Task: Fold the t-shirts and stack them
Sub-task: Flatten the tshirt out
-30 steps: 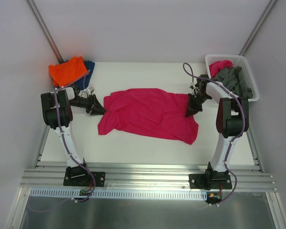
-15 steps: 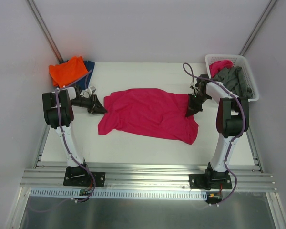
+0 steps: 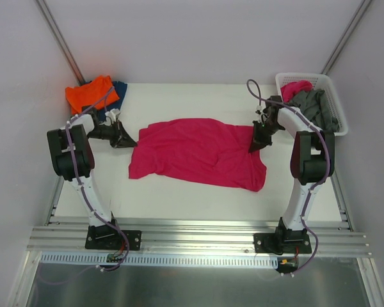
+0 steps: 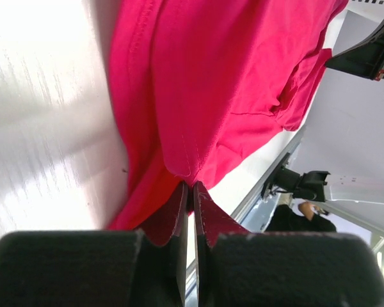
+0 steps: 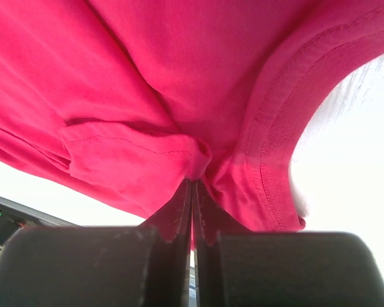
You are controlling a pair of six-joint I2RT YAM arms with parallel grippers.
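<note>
Cloth of the magenta t-shirt (image 3: pixel 198 153) looked limp and light between the left end effector (image 4: pixel 191 187) and right end effector (image 5: pixel 193 182), each pinching a bunched edge; stitched hems seemed the safest holds.

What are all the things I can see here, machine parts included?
magenta t-shirt: one, magenta-pink, spread out mid-table
orange t-shirt: one, orange, far left corner
dark blue t-shirt: one, dark blue, beside the orange one
basket: one, white lattice, far right corner
grey t-shirt: one, grey, in the basket
pink cloth: one, pink, in the basket
table: one, white
left gripper: one, black, shut on the magenta t-shirt's left edge
right gripper: one, black, shut on its right edge
</note>
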